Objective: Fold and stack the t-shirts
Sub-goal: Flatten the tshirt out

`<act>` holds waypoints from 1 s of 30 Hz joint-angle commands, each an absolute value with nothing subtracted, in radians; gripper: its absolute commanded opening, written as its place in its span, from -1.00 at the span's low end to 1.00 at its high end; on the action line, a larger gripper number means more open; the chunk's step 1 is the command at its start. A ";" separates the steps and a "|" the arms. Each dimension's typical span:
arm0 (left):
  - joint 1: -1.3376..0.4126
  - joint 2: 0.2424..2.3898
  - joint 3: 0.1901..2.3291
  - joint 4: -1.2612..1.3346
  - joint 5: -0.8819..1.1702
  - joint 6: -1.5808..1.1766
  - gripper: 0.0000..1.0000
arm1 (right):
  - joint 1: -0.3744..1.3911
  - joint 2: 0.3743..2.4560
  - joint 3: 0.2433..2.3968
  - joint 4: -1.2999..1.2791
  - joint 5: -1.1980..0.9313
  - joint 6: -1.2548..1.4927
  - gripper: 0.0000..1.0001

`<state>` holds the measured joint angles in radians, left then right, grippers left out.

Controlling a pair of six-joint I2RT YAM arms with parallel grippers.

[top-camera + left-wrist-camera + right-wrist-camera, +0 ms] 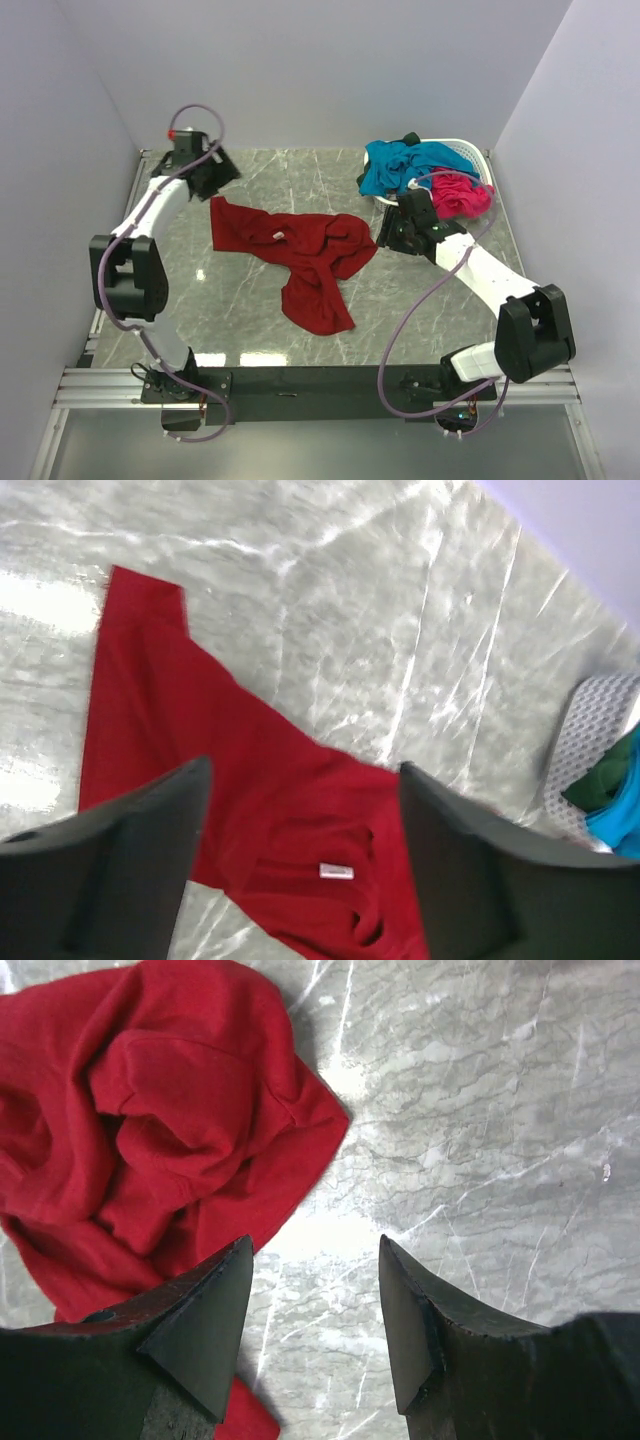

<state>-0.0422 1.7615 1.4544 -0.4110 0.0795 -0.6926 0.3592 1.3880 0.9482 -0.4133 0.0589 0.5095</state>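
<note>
Marble, grey and veined, tops the table (240,320) that fills the middle of the overhead view. My dark red t-shirt (300,255) lies crumpled at the centre of that view. One part is spread toward the upper left and another trails toward the lower middle. The white latticed basket (472,152) sits at the upper right. A teal-blue t-shirt (395,165) is heaped over its left side and a hot pink t-shirt (460,195) spills over its near rim. My left gripper (305,770) hangs at the upper left, over the red shirt's far corner. Its fingers are spread wide, with nothing between them. My right gripper (315,1245) sits just beside the red shirt's right edge, right of centre in the overhead view. Its fingers are also released, with bare marble showing in the gap and bunched red cloth to the upper left of its wrist view. A small white label (337,871) shows at the shirt's neck.
</note>
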 commanded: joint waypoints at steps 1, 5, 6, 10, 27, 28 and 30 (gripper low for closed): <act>-0.209 1.718 1.540 -0.466 -0.047 -0.606 0.69 | 0.359 1.339 0.951 -0.417 0.057 0.526 0.20; -0.372 1.689 1.485 -0.414 -0.051 -0.617 0.58 | 0.357 1.331 0.922 -0.410 0.054 0.537 0.20; -0.399 1.689 1.474 -0.391 -0.028 -0.621 0.53 | 0.357 1.330 0.917 -0.408 0.052 0.538 0.20; -0.514 1.796 1.511 -0.411 -0.008 -0.615 0.34 | 0.357 1.333 0.911 -0.400 0.045 0.549 0.20; -0.667 2.118 1.735 -0.480 0.109 -0.597 0.18 | 0.337 1.253 0.841 -0.396 0.058 0.580 0.21; -0.678 2.128 1.741 -0.489 0.107 -0.598 0.18 | 0.333 1.250 0.838 -0.399 0.057 0.580 0.21; -0.684 2.137 1.735 -0.503 0.100 -0.606 0.16 | 0.331 1.243 0.835 -0.402 0.061 0.581 0.21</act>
